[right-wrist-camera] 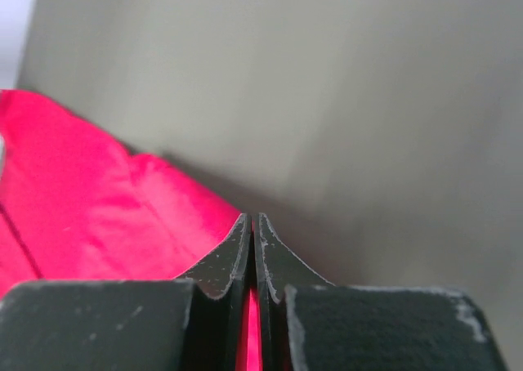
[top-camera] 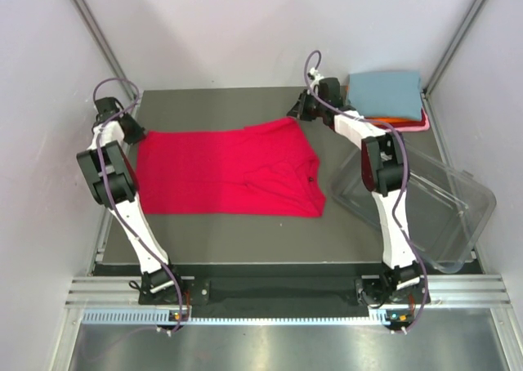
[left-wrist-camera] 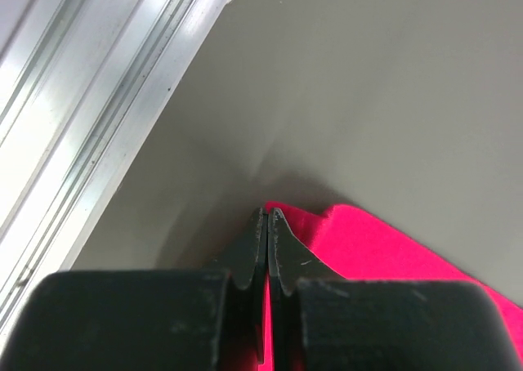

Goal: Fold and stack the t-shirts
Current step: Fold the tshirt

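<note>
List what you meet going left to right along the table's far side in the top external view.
left gripper → crimson t-shirt → right gripper → folded blue-grey t-shirt

Spread t-shirt left of tub

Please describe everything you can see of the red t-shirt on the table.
The red t-shirt is plain crimson, of soft cloth with a few shallow creases. It lies spread nearly flat on the dark grey table, its neckline, with a small dark mark, toward the right. The left gripper is shut on its far left corner and the right gripper is shut on its far right corner.
</note>
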You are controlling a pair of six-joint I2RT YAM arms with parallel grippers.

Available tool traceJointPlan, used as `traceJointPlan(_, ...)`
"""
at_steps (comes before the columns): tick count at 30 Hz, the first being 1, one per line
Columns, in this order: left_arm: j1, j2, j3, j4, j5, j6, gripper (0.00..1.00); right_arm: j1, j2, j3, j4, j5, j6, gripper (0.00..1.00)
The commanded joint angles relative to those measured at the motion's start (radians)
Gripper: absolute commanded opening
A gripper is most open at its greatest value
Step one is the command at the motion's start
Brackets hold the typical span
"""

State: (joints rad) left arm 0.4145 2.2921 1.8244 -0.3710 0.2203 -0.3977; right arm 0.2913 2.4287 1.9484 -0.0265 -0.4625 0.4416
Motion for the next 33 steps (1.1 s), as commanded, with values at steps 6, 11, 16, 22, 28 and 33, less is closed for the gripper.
traceJointPlan(6, 0.024, -0.131, -0.077, 0.024, -0.001, -0.012, 0.0, -0.004, -0.25, -0.175, 0.146, -0.005, -0.063, 0.0)
traceJointPlan(11, 0.046, -0.181, -0.168, 0.063, -0.004, -0.024, 0.0, -0.001, -0.329, -0.322, 0.188, -0.001, -0.081, 0.0)
traceJointPlan(16, 0.055, -0.235, -0.252, 0.092, -0.007, -0.039, 0.0, 0.0, -0.39, -0.433, 0.227, -0.013, -0.092, 0.0)
traceJointPlan(22, 0.069, -0.27, -0.297, 0.104, -0.016, -0.059, 0.0, 0.009, -0.448, -0.517, 0.249, -0.025, -0.106, 0.0)
traceJointPlan(28, 0.093, -0.267, -0.28, 0.098, -0.041, -0.085, 0.0, 0.016, -0.528, -0.621, 0.278, -0.007, -0.119, 0.0)
traceJointPlan(33, 0.107, -0.264, -0.272, 0.09, -0.082, -0.081, 0.0, 0.022, -0.583, -0.703, 0.298, -0.004, -0.132, 0.0)
